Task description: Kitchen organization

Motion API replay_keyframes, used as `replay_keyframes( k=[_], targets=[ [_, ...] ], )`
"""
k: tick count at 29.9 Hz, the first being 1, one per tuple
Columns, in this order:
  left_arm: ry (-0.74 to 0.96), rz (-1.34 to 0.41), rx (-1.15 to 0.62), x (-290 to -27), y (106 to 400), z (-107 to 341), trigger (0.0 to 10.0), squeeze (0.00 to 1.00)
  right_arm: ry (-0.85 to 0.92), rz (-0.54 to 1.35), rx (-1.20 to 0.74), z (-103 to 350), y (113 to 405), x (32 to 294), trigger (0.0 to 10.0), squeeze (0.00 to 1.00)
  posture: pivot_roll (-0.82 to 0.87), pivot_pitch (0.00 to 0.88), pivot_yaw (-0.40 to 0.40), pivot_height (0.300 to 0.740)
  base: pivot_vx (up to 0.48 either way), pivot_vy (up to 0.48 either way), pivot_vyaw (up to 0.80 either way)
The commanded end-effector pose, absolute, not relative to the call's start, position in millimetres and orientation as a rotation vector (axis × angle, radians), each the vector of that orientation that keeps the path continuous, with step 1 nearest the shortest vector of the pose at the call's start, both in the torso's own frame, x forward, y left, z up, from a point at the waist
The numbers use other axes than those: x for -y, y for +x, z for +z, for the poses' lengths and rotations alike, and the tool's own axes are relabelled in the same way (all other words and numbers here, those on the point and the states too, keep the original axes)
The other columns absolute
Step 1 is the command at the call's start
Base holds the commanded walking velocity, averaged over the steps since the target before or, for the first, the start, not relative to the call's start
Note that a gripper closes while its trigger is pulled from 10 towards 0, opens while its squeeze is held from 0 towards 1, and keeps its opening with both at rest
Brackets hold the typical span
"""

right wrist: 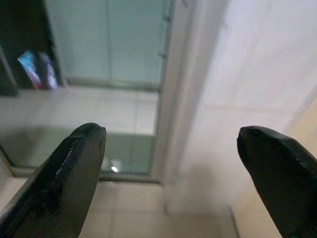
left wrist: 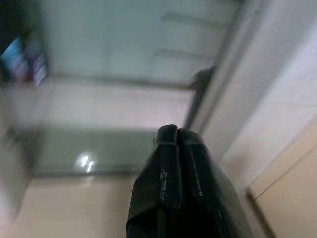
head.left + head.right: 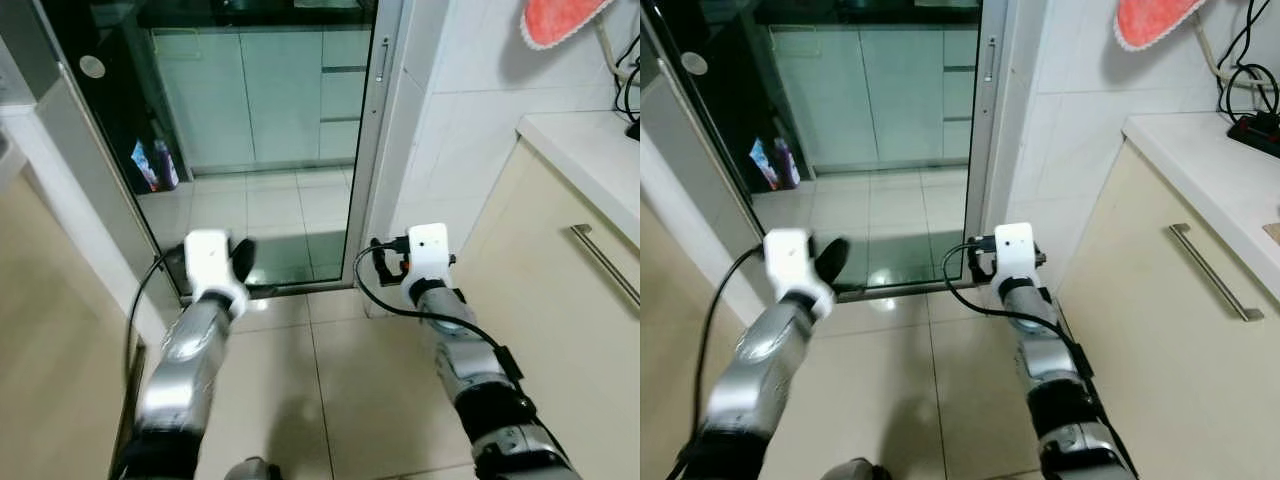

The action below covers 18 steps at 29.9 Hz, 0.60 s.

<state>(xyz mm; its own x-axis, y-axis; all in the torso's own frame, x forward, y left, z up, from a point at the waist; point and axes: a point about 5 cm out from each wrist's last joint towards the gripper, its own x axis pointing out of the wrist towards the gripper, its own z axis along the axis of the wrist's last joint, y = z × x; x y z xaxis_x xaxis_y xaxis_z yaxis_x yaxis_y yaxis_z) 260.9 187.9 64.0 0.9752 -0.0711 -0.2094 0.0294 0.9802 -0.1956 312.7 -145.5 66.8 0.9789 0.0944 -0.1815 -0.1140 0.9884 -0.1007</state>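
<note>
My left gripper [image 2: 177,131] is held out over the tiled floor [image 3: 370,380], its two black fingers [image 3: 242,258] pressed together with nothing between them. My right gripper [image 1: 171,134] is raised beside it, open and empty, with its fingertips [image 1: 86,136] far apart. Both point toward a glass sliding door [image 3: 270,130] and its metal frame [image 3: 372,150]. Behind the glass, colourful packets [image 3: 155,165] stand on the floor by pale green cabinets [image 3: 280,90].
A beige cabinet with a bar handle [image 3: 605,262] and a white counter [image 3: 585,150] runs along my right. A black power strip with cables [image 3: 1252,125] lies on the counter. An orange-red item [image 3: 560,20] hangs above. A beige wall [image 3: 50,330] stands at my left.
</note>
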Motion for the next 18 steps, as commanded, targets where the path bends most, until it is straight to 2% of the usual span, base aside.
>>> replay_keyframes(
  k=[1,3,5,7,11,13,14,16,18],
  targets=[
    [-0.221,-0.049,-0.190,-192,258,75,10.0,0.00,-0.112,0.096,-0.171,67,307,156,10.0,0.00,-0.01,0.000,0.008,0.715,0.000,0.000,0.00],
    [-0.230,-0.113,-0.198,-173,258,79,10.0,0.00,-0.188,0.081,-0.181,56,290,165,10.0,0.00,-0.02,0.000,0.028,0.715,0.000,0.000,0.00],
    [-0.224,-0.117,-0.201,-170,261,78,10.0,0.00,-0.196,0.089,-0.194,52,285,162,10.0,0.00,-0.02,0.000,0.032,0.715,0.000,0.000,0.00],
    [-0.204,-0.107,-0.204,-171,263,76,10.0,0.00,-0.228,0.074,-0.149,55,281,161,10.0,0.00,-0.04,0.000,0.042,0.715,0.000,0.000,0.00],
    [-0.182,-0.108,-0.231,-180,259,70,10.0,0.00,-0.192,0.041,-0.242,51,266,162,10.0,0.00,-0.07,0.000,0.065,0.715,0.000,0.000,0.00],
    [-0.165,-0.107,-0.235,-184,258,68,10.0,0.00,-0.230,0.000,-0.229,56,260,170,10.0,0.00,-0.07,0.000,0.065,0.715,0.000,0.000,0.00],
    [-0.149,-0.092,-0.244,-193,260,67,10.0,0.00,-0.283,-0.065,-0.188,70,239,184,10.0,0.00,-0.10,0.000,0.087,0.715,0.000,0.000,0.00],
    [-0.152,-0.085,-0.245,-194,265,68,10.0,0.00,-0.314,-0.103,-0.173,77,227,193,10.0,0.00,-0.11,0.000,0.092,0.715,0.000,0.000,0.00],
    [-0.155,-0.109,-0.240,-186,278,68,10.0,0.00,-0.254,-0.159,-0.245,64,233,194,10.0,0.00,-0.11,0.000,0.095,0.715,0.000,0.000,0.00]
  ],
)
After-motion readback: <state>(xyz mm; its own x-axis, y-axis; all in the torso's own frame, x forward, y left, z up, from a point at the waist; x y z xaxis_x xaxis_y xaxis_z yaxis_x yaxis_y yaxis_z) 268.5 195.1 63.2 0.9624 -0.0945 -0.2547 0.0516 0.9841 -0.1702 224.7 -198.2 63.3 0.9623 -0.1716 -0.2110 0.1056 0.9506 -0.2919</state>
